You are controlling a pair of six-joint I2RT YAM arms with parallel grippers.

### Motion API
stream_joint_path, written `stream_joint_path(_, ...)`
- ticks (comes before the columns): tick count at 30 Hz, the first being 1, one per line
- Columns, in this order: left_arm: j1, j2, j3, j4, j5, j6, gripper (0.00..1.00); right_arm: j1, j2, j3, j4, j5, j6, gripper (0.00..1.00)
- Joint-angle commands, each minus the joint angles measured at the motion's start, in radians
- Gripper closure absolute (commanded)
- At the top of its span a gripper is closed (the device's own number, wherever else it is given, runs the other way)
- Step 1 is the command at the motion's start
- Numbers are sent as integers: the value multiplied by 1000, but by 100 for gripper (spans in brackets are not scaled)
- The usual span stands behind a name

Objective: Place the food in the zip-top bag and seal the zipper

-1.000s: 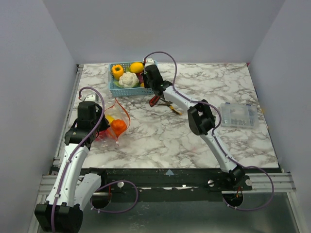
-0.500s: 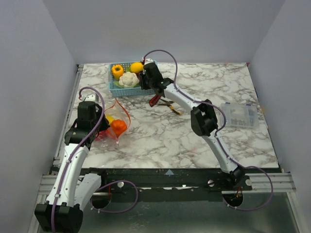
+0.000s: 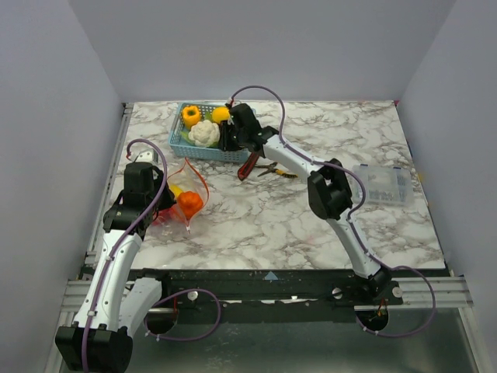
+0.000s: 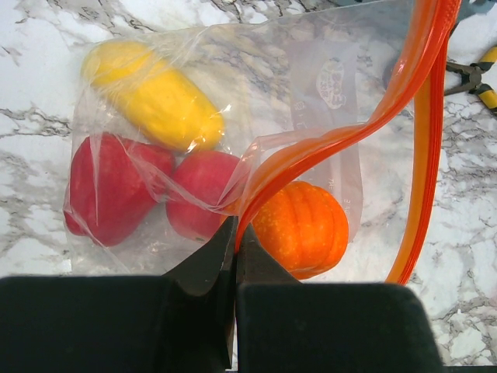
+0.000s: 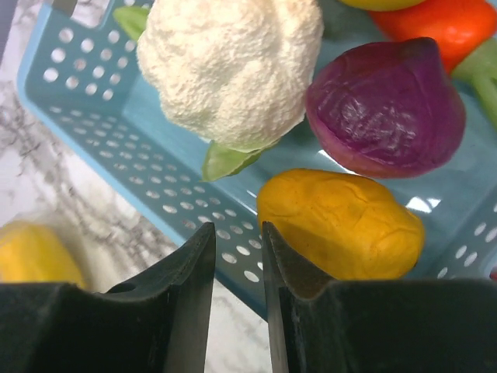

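My two arms at the bag and the basket.
My left fingers [image 4: 234,247] pinch the zipper [image 4: 342,134] of the zip-top bag [image 4: 311,70] on the surface; my right fingers [image 5: 238,252], partly open, hover over the blue basket [image 5: 101,136] beside a yellow-orange toy vegetable [image 5: 342,225].

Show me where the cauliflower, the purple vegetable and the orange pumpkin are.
cauliflower [image 5: 233,66], right wrist view, middle of its white head.
purple vegetable [image 5: 386,97], right wrist view, centre of its skin.
orange pumpkin [image 4: 304,228], left wrist view, its ribbed front, inside the bag.
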Motion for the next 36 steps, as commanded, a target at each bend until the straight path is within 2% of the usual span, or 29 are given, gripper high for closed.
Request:
stream_joint_path(1, -4, -6, -8, 17, 5, 13, 100, 24, -94, -74, -23, -106, 71, 67)
stream_joint_path(3, -4, -8, -8, 17, 4, 13, 100, 25, -111, -89, -6, -110, 68, 67)
stream_joint_path(7, -4, -6, -7, 16, 4, 13, 100, 23, -102, -60, -11, 1, -8, 64)
stream_joint_path(8, -5, -8, -8, 16, 4, 13, 100, 24, -97, -53, -6, 37, -32, 62)
stream_joint_path(11, -4, -6, -8, 15, -1, 13, 100, 23, -68, -3, -15, 154, -106, 46)
stream_joint_path(15, -4, -2, -8, 15, -1, 13, 100, 24, -7, 87, -50, 254, -199, 36)
stream_joint_path(18, -4, 0, -8, 15, 2, 13, 100, 24, 10, 87, -11, 290, -257, 27)
stream_joint_path(21, -5, 1, -7, 16, 3, 13, 100, 24, 45, 111, 8, 295, -295, 24)
stream_joint_path(24, -4, 2, -8, 15, 2, 13, 100, 24, 81, 146, 9, 296, -306, 17)
stream_joint_path(32, -5, 4, -8, 15, 5, 13, 100, 23, 140, 167, 51, 313, -311, 16)
stream_joint_path(36, -4, 5, -7, 16, 5, 13, 100, 23, 162, 176, 67, 314, -319, 20)
